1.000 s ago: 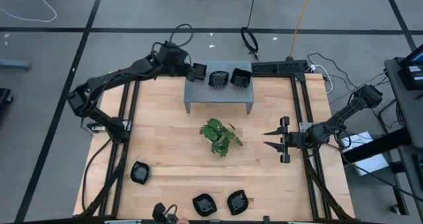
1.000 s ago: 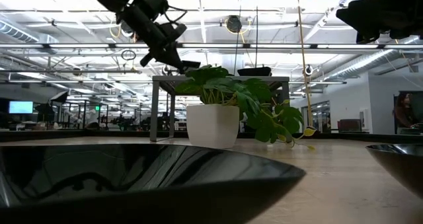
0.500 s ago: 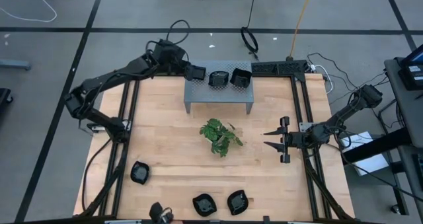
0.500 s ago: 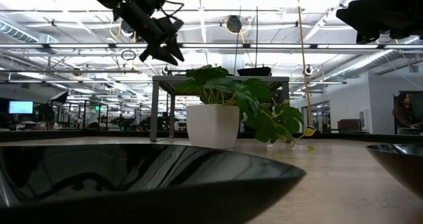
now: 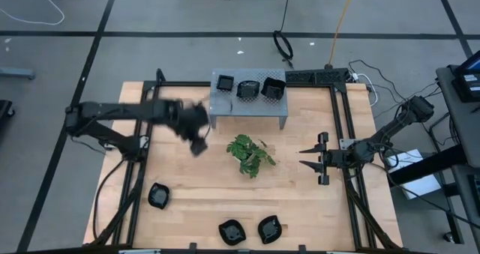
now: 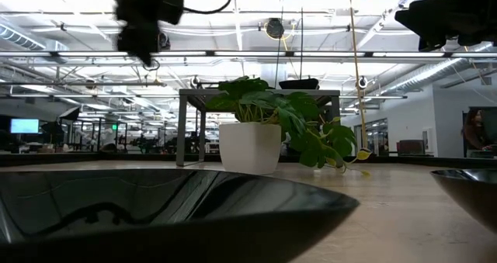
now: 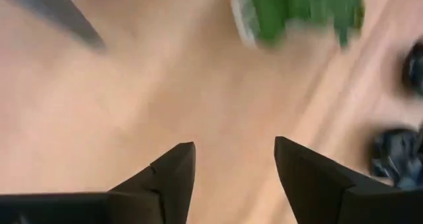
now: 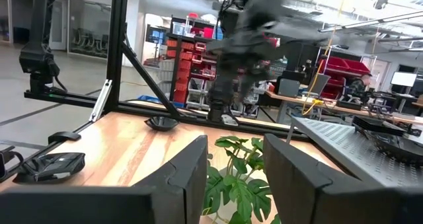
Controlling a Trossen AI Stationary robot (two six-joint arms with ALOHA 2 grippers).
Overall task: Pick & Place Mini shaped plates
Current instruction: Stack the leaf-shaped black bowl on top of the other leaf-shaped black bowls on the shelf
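Observation:
Three mini shaped plates (image 5: pixel 224 82) (image 5: pixel 246 89) (image 5: pixel 273 89) rest on top of the grey perforated stand (image 5: pixel 247 108) at the far side. Three more plates (image 5: pixel 158 195) (image 5: pixel 232 231) (image 5: pixel 270 229) lie on the table near its front edge. My left gripper (image 5: pixel 199 145) is open and empty above bare wood, in front of the stand's left end and left of the green plant (image 5: pixel 250 155); the left wrist view (image 7: pixel 234 148) shows its spread fingers. My right gripper (image 5: pixel 303 157) is open and empty right of the plant, pointing toward it.
The potted plant (image 6: pixel 248 147) stands mid-table between the two grippers. The black frame rails (image 5: pixel 341 134) run along the table's left and right sides. One near plate (image 6: pixel 171 209) fills the low view's foreground. Bare wood (image 5: pixel 187 171) lies between the stand and the near plates.
My left gripper has let go of the small square plate, which stays on the stand's far left corner. It has then swung quickly toward the near edge and down, and now hangs over the table left of the plant.

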